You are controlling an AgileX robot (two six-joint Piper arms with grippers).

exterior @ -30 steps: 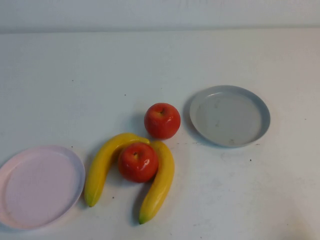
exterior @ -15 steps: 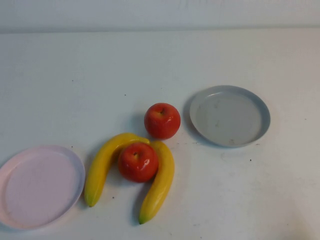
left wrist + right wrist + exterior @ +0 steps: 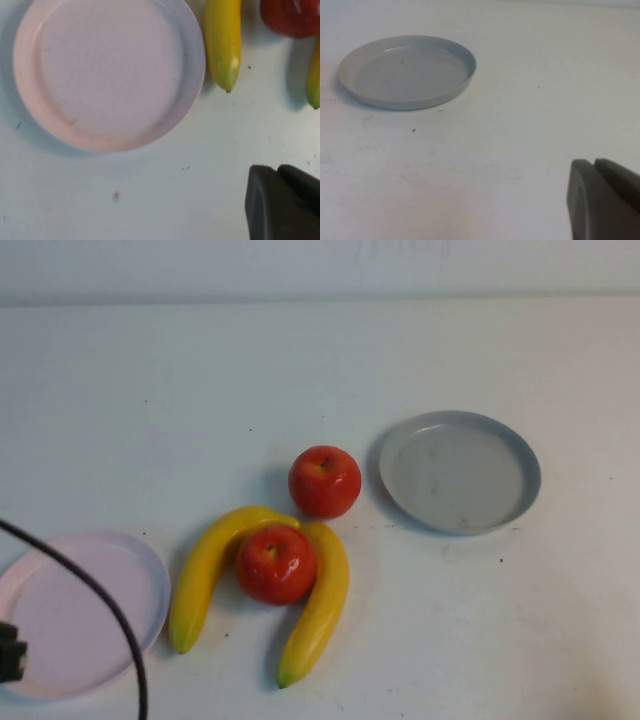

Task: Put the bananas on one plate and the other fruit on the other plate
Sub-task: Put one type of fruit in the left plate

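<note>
Nothing sorted yet: left gripper [image 3: 282, 202] over pink plate [image 3: 150, 585] lower left, empty; right gripper [image 3: 605, 200] low near grey-blue plate [image 3: 525, 475], empty.

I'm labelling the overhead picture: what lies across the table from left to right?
Left arm's cable over the pink plate → left banana → right banana → grey plate. The two apples overlap the bananas' span. Neither pincer shows in this view.
</note>
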